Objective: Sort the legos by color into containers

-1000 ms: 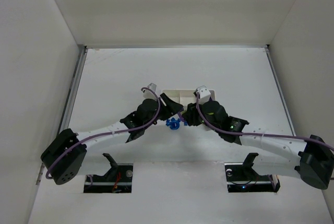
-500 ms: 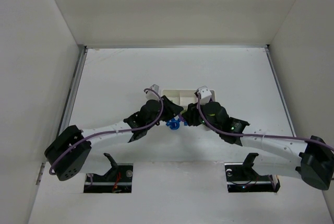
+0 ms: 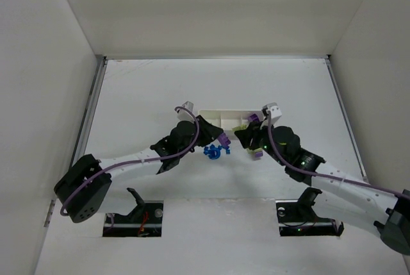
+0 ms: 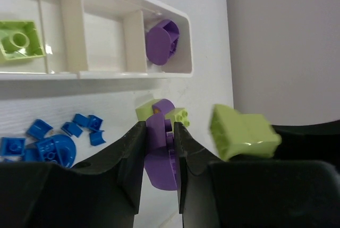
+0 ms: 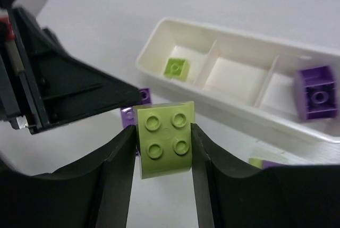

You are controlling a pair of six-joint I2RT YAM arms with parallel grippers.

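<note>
My left gripper (image 4: 159,132) is shut on a purple lego (image 4: 162,156), held over the table just in front of the white three-compartment tray (image 4: 106,74). In the top view it (image 3: 221,140) is left of my right gripper (image 3: 247,133). My right gripper (image 5: 162,132) is shut on a yellow-green four-stud lego (image 5: 163,137), which also shows in the left wrist view (image 4: 244,132). The tray (image 5: 212,100) holds a yellow-green lego (image 5: 176,67) at one end and a purple lego (image 5: 316,92) at the other. The middle compartment is empty.
Several blue legos (image 3: 213,152) lie in a cluster on the table in front of the tray; they also show in the left wrist view (image 4: 53,140). Loose yellow-green and purple legos (image 4: 178,115) lie beneath the grippers. White walls enclose the table.
My right gripper has drawn away to the right from the left gripper, carrying the yellow-green lego. My left gripper has closed on the purple lego.
</note>
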